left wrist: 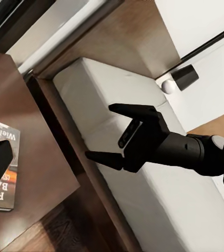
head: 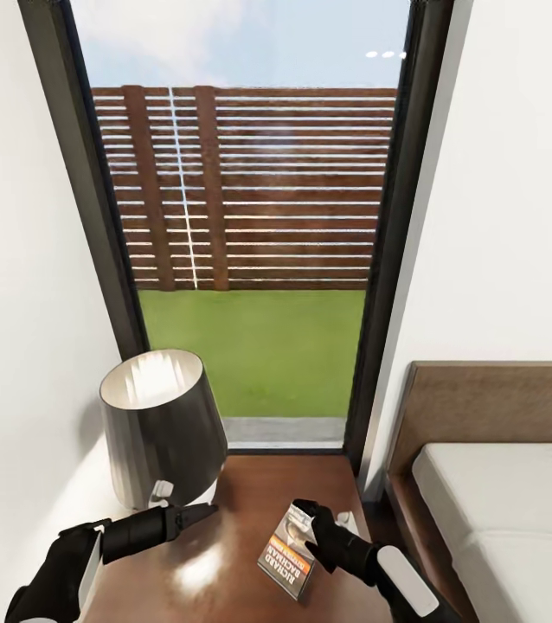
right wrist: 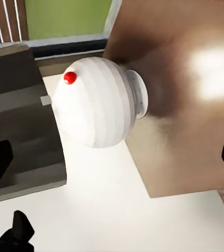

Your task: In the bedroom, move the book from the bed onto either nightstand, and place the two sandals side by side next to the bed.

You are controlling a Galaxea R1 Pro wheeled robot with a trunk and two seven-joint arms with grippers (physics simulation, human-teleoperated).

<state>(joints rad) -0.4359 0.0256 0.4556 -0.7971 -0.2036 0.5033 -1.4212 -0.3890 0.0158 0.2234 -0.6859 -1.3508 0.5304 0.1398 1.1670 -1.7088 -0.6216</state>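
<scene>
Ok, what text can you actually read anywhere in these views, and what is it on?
"RICHARD BACHMAN": white letters below the orange band of the book, lying on the nightstand in the head view.
"Wielki" and a cut-off "Ri...": on the same book in the left wrist view, partly hidden.
The smaller print on the cover is too blurred to read.
No lettering on the lamp.

On the nightstand [head: 224, 554], the book [head: 286, 552] by my right gripper [head: 306, 512] reads "RICHARD BACHMAN" in white below its orange band.
</scene>
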